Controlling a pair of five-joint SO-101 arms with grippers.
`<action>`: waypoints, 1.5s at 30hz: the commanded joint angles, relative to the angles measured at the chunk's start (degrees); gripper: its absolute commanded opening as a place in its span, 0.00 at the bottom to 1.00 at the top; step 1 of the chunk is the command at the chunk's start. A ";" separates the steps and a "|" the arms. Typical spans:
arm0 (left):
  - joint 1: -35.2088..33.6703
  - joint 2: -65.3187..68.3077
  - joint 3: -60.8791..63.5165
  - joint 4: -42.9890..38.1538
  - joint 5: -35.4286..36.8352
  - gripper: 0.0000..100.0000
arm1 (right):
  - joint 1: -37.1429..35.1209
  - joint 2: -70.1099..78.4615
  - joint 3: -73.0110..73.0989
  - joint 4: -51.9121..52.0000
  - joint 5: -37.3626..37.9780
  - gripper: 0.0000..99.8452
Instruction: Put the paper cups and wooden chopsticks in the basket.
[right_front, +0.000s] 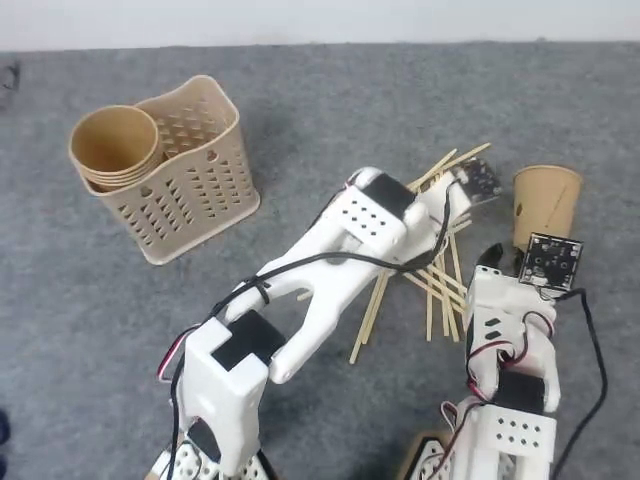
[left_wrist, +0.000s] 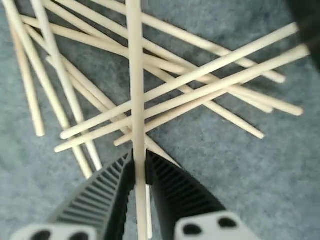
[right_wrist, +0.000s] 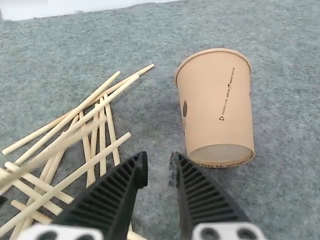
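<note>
Left gripper (left_wrist: 140, 161): ribbed black fingers clamped on one held chopstick (left_wrist: 135, 75). Its far end is cut off by the frame and its near part runs between the fingers to the frame's bottom edge.
Chopstick pile (left_wrist: 210, 75): pale, round wooden sticks lie crisscrossed on the grey carpet (left_wrist: 260, 190) just beyond the left fingertips. Whether the clamped stick touches them cannot be told. From above, the left arm covers the pile's middle.
Right gripper (right_wrist: 159, 167): jaws slightly apart with nothing between them, low over the carpet between the pile and the paper cup (right_wrist: 217, 100).
Paper cup: plain brown and tapered, lying on its side just beyond the right fingertips, not touching them. From above, its near end is hidden behind the right wrist.
Basket (right_front: 200, 190): beige perforated plastic, well apart from both arms, with nested cups (right_front: 115, 145) in one end. Its wall hides their lower halves.
</note>
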 joint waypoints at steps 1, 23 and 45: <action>-0.35 -1.05 -10.86 6.95 -0.70 0.01 | -0.13 -0.92 -0.26 -1.27 0.79 0.09; -35.96 -7.38 -70.99 8.88 25.23 0.01 | -0.57 -0.92 -0.26 -0.92 0.97 0.09; -44.57 19.78 -82.42 11.43 25.23 0.01 | -4.44 -1.01 0.70 -1.45 3.16 0.09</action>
